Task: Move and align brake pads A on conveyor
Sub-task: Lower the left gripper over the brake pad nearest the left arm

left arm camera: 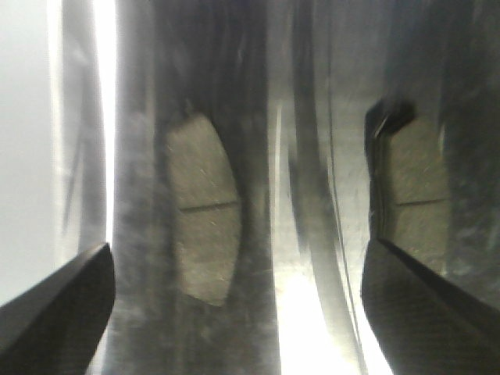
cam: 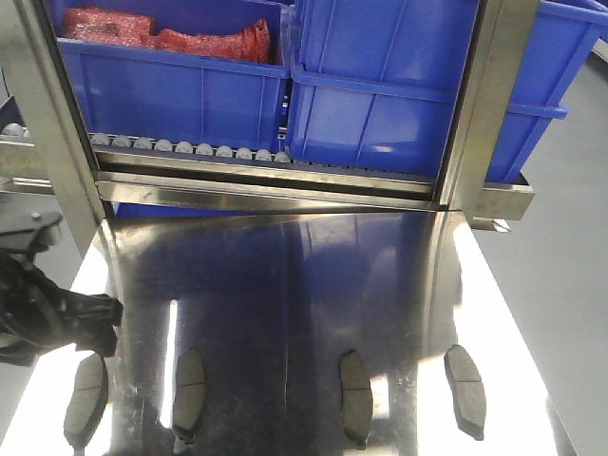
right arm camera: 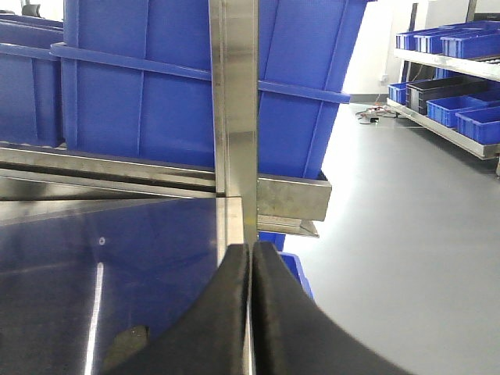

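Hovering over the near left corner of the steel bench [cam: 285,275], my left gripper [left arm camera: 238,246] is spread wide, with nothing held between its dark fingers [left arm camera: 62,312]. Four brake pads [cam: 189,380] lie flat on the bench in a row along its near edge, none touching another, each with its long side running from near edge to far edge. The two on the left sit fairly near each other, as do the two on the right, and a wider stretch of bare steel lies between the pairs. In my left wrist view, one pad [left arm camera: 205,207] lies in the gap between my fingers, gritty face up and its thin cross groove plain to see. A second pad [left arm camera: 418,195] lies off to one side, partly hidden behind a finger. My right gripper [right arm camera: 251,246] is clenched, its two black fingers pressed together on nothing, and it points toward the upright steel post [right arm camera: 234,117] at the bench's far right corner. Beyond the far edge runs a row of small grey rollers [cam: 190,147] carrying blue bins [cam: 380,85], one of them holding red bundles [cam: 161,33].
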Robot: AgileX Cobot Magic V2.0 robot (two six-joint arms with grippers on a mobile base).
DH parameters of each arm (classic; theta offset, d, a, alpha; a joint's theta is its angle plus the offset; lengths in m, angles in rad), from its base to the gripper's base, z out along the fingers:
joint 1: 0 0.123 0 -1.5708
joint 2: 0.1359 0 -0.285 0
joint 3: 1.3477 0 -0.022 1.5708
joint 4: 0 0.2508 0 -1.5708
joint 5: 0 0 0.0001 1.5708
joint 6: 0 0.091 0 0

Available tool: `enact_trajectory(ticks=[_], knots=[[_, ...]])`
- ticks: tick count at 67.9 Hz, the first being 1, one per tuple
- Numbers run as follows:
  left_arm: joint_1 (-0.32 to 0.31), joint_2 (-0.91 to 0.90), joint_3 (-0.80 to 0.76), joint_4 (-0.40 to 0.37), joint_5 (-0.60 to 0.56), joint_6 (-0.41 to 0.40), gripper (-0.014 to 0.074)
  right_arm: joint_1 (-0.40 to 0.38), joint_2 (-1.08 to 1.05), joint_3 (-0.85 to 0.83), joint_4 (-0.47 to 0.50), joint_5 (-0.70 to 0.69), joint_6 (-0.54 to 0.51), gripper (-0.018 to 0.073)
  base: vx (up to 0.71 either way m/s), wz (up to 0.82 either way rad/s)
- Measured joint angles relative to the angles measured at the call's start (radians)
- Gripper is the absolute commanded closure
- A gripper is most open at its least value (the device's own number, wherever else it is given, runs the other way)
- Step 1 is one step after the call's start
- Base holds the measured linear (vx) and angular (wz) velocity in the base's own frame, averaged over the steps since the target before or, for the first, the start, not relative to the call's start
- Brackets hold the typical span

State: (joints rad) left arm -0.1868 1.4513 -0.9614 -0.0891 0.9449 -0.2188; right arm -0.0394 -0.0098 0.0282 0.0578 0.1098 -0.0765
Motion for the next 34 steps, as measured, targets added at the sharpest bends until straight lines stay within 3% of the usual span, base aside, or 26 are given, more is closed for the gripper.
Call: enact_trajectory(ticks=[34], knots=[[-0.016,0.211,-0.001,0.018,-0.013,-0.073,0.0004,0.0,0.0,0.0,0.0,0.0,0.0,0.0566,0.0,0.0]])
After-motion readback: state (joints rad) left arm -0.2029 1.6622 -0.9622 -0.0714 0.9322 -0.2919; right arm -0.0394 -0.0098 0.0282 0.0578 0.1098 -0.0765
